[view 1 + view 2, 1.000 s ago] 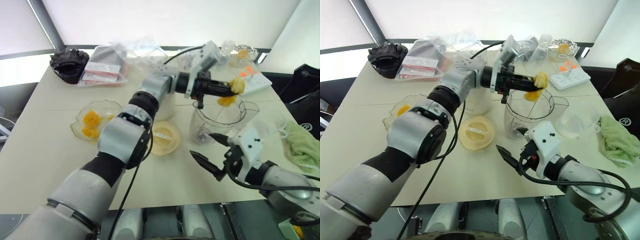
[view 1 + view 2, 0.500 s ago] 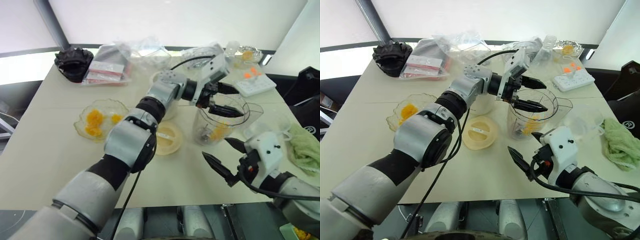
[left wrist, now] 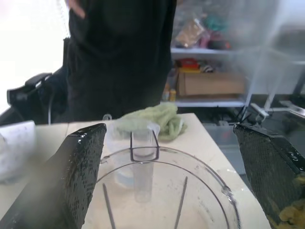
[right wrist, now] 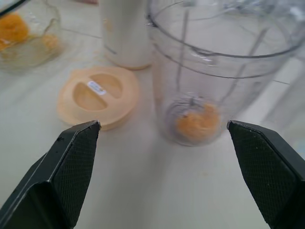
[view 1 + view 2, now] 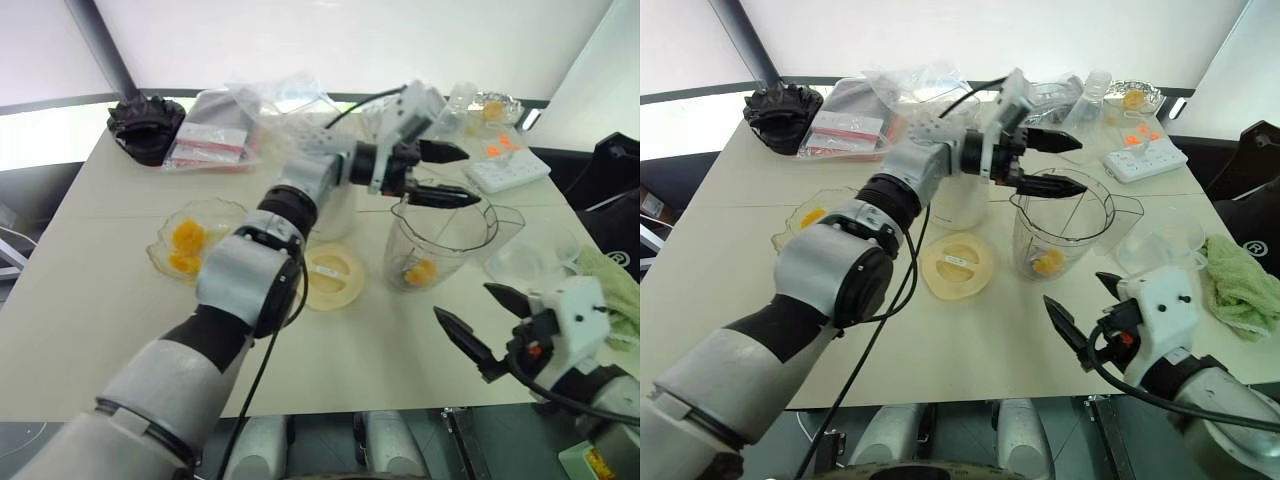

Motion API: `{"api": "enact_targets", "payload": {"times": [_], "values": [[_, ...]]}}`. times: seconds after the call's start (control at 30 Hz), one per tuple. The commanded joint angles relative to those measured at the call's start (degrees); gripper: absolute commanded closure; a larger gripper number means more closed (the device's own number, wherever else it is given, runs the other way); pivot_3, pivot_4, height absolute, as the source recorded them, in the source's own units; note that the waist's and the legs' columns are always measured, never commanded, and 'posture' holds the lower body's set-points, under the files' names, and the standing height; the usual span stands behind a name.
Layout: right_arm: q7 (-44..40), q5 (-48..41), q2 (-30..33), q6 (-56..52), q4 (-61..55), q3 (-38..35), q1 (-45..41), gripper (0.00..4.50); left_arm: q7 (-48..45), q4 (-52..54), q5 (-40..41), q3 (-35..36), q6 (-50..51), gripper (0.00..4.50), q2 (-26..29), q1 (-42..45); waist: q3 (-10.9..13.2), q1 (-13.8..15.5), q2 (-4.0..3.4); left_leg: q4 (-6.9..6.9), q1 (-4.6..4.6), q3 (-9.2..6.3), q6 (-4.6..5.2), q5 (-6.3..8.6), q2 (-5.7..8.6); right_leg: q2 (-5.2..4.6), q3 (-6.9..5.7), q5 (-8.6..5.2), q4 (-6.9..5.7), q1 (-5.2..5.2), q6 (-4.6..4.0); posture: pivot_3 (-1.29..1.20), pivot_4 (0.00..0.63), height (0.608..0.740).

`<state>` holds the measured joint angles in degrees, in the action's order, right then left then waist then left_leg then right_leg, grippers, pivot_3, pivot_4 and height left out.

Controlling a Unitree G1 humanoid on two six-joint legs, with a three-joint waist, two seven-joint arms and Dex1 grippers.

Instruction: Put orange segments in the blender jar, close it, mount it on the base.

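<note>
The clear blender jar (image 5: 445, 235) stands upright right of the table's middle, and one orange segment (image 5: 420, 272) lies at its bottom by the blades. My left gripper (image 5: 468, 175) hovers level just over the jar's rim, open and empty, with orange pulp stuck to one finger (image 3: 290, 214). More orange segments (image 5: 185, 245) sit in a glass bowl on the left. The white base (image 5: 335, 215) stands behind my left forearm, left of the jar. My right gripper (image 5: 462, 303) is open and empty near the table's front edge, in front of the jar.
A flat cream lid (image 5: 335, 275) lies between the bowl and the jar. A small clear cup (image 5: 525, 262) and a green cloth (image 5: 1238, 280) are right of the jar. A white power strip (image 5: 510, 165) and plastic bags (image 5: 230, 125) are at the far side, and a person in dark clothes (image 3: 119, 52) is beyond the table's right edge.
My left gripper opened and the orange segment dropped into the jar; the gripper then rose slightly. My right gripper drew back toward the near right edge.
</note>
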<state>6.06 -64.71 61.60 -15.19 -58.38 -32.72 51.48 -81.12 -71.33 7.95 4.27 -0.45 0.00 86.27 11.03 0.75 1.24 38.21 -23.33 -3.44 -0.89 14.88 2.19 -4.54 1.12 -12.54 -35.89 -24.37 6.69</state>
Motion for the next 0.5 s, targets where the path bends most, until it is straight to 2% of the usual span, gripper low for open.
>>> {"api": "enact_targets", "payload": {"times": [0.03,0.17,0.23,0.33,0.5], "values": [[-1.7,0.7,-3.2,3.2,-1.6,-7.7,4.7,0.00,-3.5,4.9,2.0,1.1,1.8,0.05,3.8,-0.9,0.0,0.0,0.00,0.00,-0.01,0.01,0.00,0.00,0.00,-0.01,0.01,0.00,0.01,0.00,0.00,0.00,0.150,0.740],[-4.5,1.5,-8.9,2.6,-1.6,-14.8,10.5,0.00,-4.9,11.2,1.7,-1.1,3.8,0.05,6.6,-5.5,0.0,0.1,-0.01,0.01,0.02,-0.02,0.00,0.00,-0.05,-0.03,0.00,0.00,0.07,0.11,0.00,0.00,0.150,0.740],[-5.1,2.0,-12.4,-0.2,-1.5,-18.0,11.7,0.00,-6.5,18.6,1.3,-3.5,5.5,0.05,8.8,-11.5,0.0,0.1,-0.04,0.01,0.02,-0.02,0.00,0.00,-0.10,-0.07,0.02,0.00,0.09,0.11,0.00,0.00,0.150,0.740],[-5.6,2.9,-15.1,-4.0,0.8,-19.4,10.5,0.00,-7.5,32.1,1.4,-7.3,10.5,0.05,11.9,-22.4,-0.1,-0.4,-0.12,-0.02,0.09,-0.02,0.04,0.03,-0.22,-0.06,0.18,-0.07,0.12,0.11,-0.19,0.00,0.150,0.740],[-4.6,5.7,-16.1,-9.6,8.3,-15.8,1.5,0.00,-3.4,49.7,2.6,-10.9,18.2,0.05,15.6,-36.5,-0.1,0.1,-0.14,-0.01,0.09,-0.04,0.05,0.03,-0.24,-0.09,0.25,-0.10,0.17,0.10,-0.27,0.00,0.150,0.740]]}}
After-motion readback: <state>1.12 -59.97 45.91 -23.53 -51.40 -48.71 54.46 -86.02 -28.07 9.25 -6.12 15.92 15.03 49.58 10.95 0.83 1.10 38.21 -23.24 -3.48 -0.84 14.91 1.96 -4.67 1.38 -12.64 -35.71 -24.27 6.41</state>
